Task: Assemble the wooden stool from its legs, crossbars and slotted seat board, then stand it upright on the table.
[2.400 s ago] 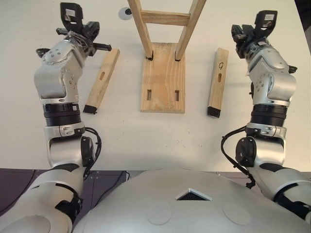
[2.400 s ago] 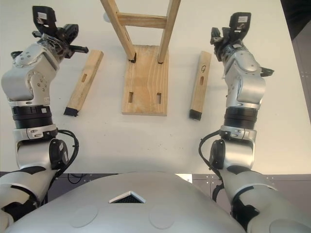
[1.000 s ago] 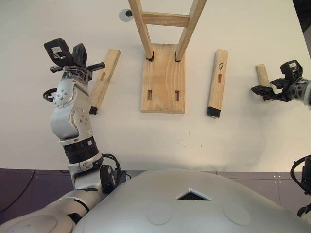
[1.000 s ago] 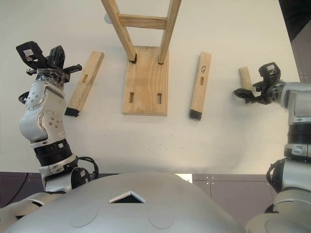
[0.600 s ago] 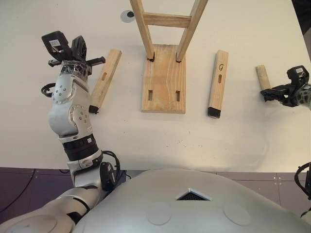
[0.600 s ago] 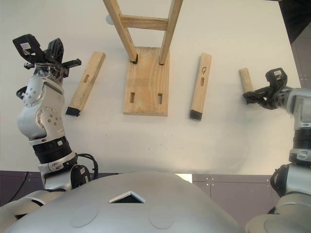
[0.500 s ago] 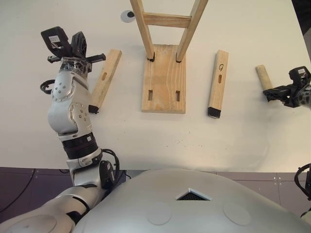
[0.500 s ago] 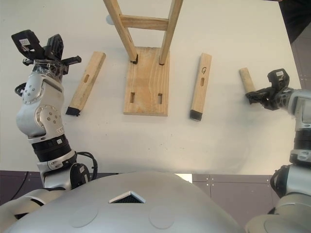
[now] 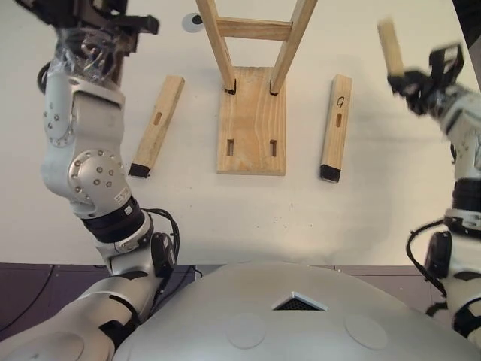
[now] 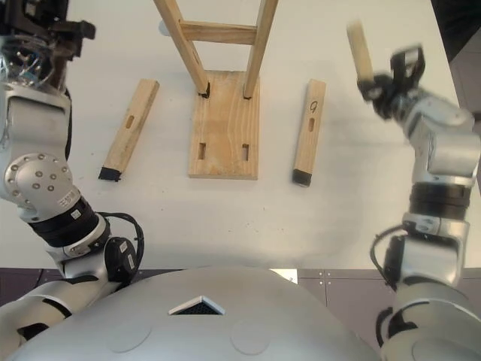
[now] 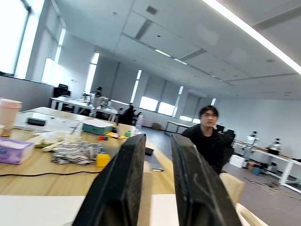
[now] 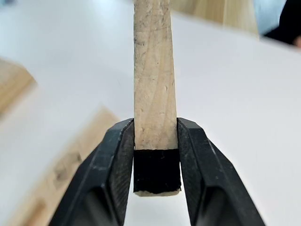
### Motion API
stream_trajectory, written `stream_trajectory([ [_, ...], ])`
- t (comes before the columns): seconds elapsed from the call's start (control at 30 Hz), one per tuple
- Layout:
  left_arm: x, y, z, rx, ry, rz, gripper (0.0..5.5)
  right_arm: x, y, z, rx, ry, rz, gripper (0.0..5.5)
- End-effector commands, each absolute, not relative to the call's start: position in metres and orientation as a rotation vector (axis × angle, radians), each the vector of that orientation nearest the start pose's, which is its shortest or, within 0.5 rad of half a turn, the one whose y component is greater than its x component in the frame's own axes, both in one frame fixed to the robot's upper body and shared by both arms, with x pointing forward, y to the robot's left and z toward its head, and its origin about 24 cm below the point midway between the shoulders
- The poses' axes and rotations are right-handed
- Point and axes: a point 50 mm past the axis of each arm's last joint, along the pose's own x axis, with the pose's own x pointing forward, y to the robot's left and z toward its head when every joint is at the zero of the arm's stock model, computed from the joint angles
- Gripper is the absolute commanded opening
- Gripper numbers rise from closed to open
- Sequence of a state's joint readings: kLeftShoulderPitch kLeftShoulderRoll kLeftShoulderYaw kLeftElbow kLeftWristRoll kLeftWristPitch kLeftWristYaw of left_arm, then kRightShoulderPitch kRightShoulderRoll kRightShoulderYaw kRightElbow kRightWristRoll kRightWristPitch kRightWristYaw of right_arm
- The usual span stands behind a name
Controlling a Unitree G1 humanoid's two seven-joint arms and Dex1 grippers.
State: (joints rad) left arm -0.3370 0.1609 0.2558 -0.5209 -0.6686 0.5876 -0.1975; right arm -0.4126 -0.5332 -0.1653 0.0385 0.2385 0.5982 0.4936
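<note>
A white table (image 9: pixel 225 197) seen from above. Upper left, the left gripper (image 11: pixel 159 150) has its two fingers spread apart, with nothing between them. Right of it lies a loose leg (image 9: pixel 157 124), then the seat board (image 9: pixel 252 124) at centre, lying flat with two joined legs (image 9: pixel 255 28) standing in its far slots. Next lies a second loose leg (image 9: pixel 336 126). Upper right, the right gripper (image 9: pixel 406 81) pinches a short wooden piece (image 9: pixel 388 45) by its black end.

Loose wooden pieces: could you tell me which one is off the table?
The short piece clamped in the right gripper; both slotted legs lie flat beside the seat board.
</note>
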Motion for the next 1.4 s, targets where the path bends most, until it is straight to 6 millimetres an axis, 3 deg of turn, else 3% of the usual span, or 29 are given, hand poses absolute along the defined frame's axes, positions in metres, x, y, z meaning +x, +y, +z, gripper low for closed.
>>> stream_trajectory([
  [0.03, 0.276, 0.144, 0.219, -0.365, -0.320, -0.614, 1.71, 0.306, -0.203, 0.188, -0.096, -0.127, 0.340, 1.29],
  [0.13, 0.282, 0.132, 0.231, -0.354, -0.299, -0.753, 2.13, 0.289, -0.169, 0.210, -0.121, -0.310, 0.415, 1.29],
  [0.3, 0.280, 0.114, 0.249, -0.362, -0.263, -0.964, 2.85, 0.273, -0.139, 0.220, -0.141, -0.401, 0.501, 1.29],
  [0.5, 0.277, 0.110, 0.251, -0.337, -0.200, -1.101, 2.99, 0.273, -0.128, 0.201, -0.187, -0.350, 0.547, 1.29],
  [0.97, 0.293, 0.120, 0.236, -0.491, -0.147, -1.002, 2.99, 0.256, -0.102, 0.193, -0.221, -0.376, 0.766, 1.29],
  [1.4, 0.294, 0.126, 0.240, -0.570, -0.183, -1.004, 1.14, 0.262, -0.102, 0.188, -0.226, -0.360, 0.767, 1.29],
])
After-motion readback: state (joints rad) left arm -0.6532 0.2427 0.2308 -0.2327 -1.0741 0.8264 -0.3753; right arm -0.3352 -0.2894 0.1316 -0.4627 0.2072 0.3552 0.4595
